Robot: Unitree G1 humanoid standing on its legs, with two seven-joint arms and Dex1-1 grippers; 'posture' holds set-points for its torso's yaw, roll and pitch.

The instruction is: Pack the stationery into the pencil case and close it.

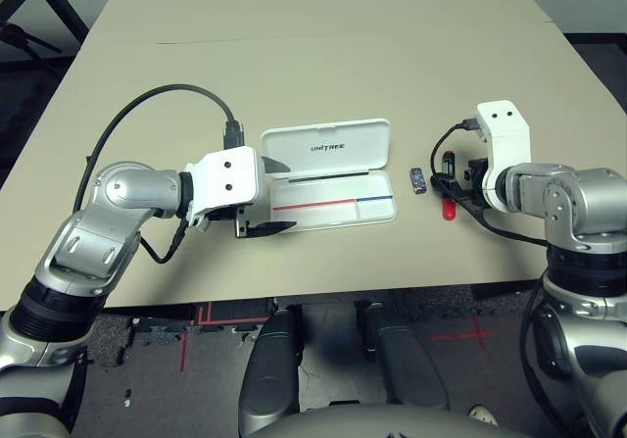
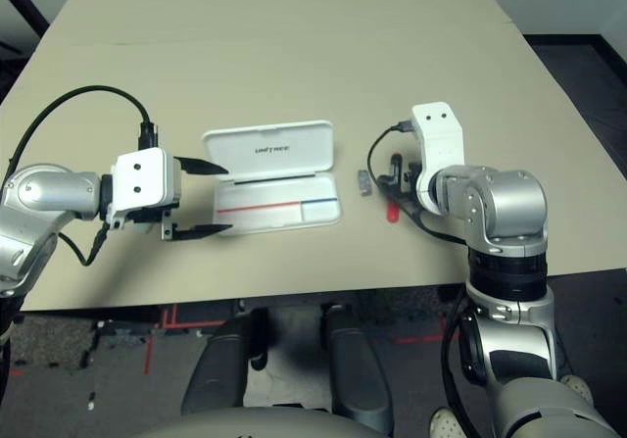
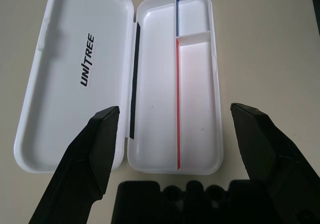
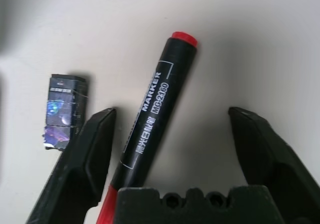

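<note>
My right gripper (image 4: 170,149), fingers spread wide, straddles the black marker (image 4: 157,101), whose long axis runs near-to-far, right of the open pencil case (image 1: 333,169); my left gripper (image 3: 175,149) also gapes.

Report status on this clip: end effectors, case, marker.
Left end effector open, at open, empty pencil case. Right end effector open, straddling marker on table. Small block beside it. Nothing in the way.
</note>
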